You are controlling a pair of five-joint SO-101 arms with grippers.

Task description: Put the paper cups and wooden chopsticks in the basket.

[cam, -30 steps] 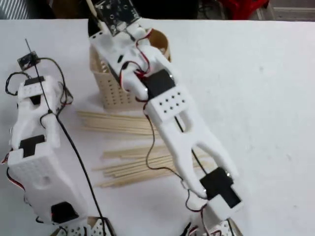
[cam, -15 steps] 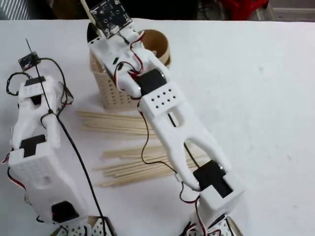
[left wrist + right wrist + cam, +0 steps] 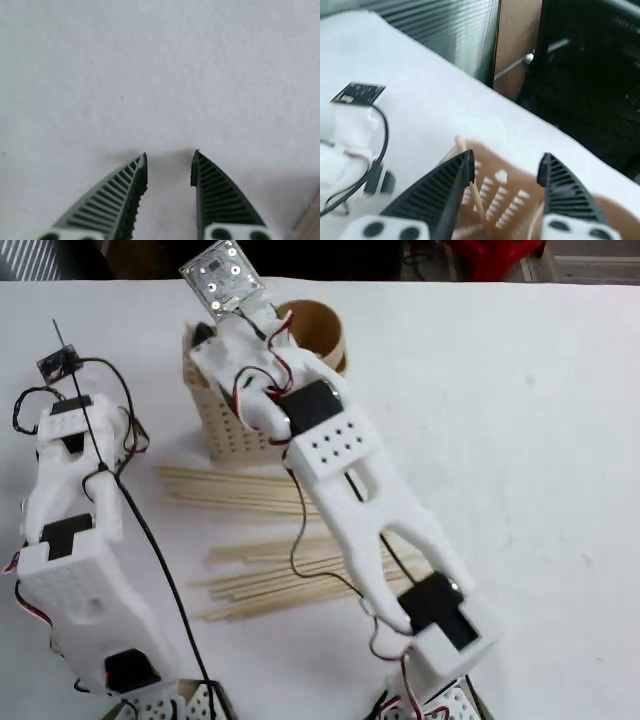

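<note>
The cream lattice basket [image 3: 225, 420] stands at the table's far middle. A brown paper cup [image 3: 318, 325] sits at its right end; I cannot tell whether it is inside. My right gripper [image 3: 507, 162] hangs open just above the basket [image 3: 505, 197], holding nothing. A thin wooden chopstick [image 3: 472, 187] leans in the basket under one finger. Two loose bundles of wooden chopsticks [image 3: 235, 490] [image 3: 290, 575] lie flat on the table in front of the basket, partly under the right arm [image 3: 360, 500]. My left gripper [image 3: 170, 156] is open over bare white table.
The left arm [image 3: 70, 530] lies along the table's left side with its black cable [image 3: 150, 540] trailing toward the front edge. Its small circuit board [image 3: 357, 92] sits left of the basket. The table's right half is bare white surface.
The right arm's wrist has tipped further over the basket. The chopstick that stuck up beside the wrist is no longer seen there. The left arm has kept still.
</note>
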